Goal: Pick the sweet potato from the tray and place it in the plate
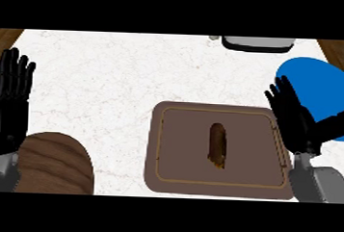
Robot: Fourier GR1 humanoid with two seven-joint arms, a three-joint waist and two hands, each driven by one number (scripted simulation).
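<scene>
**Q:** What is the view from the robot's head showing?

**A:** It is looking down on a white marbled counter (112, 82). A brown tray (174, 178) is sitting toward the lower middle, and the sweet potato (217, 144) is lying lengthwise in its centre, untouched.

**Q:** Where are the hands?

**A:** The right hand (294, 120) is hovering at the tray's right edge, fingers straight and released, grasping nothing. The sweet potato is lying to the left of those fingers, apart from them. The blue plate (315, 79) is just beyond and to the right of the fingertips (the hand is covering part of it). The left hand (10, 100) is resting open at the view's left edge, fingers up.

**Q:** Which step is in hand?

**A:** By appearances, the approach: nothing is being held yet.

**Q:** What is the next move calling for?

**A:** Probably the right hand is needing to shift left over the sweet potato, lower, and curl its fingers round the narrow body before carrying it to the plate.
</scene>
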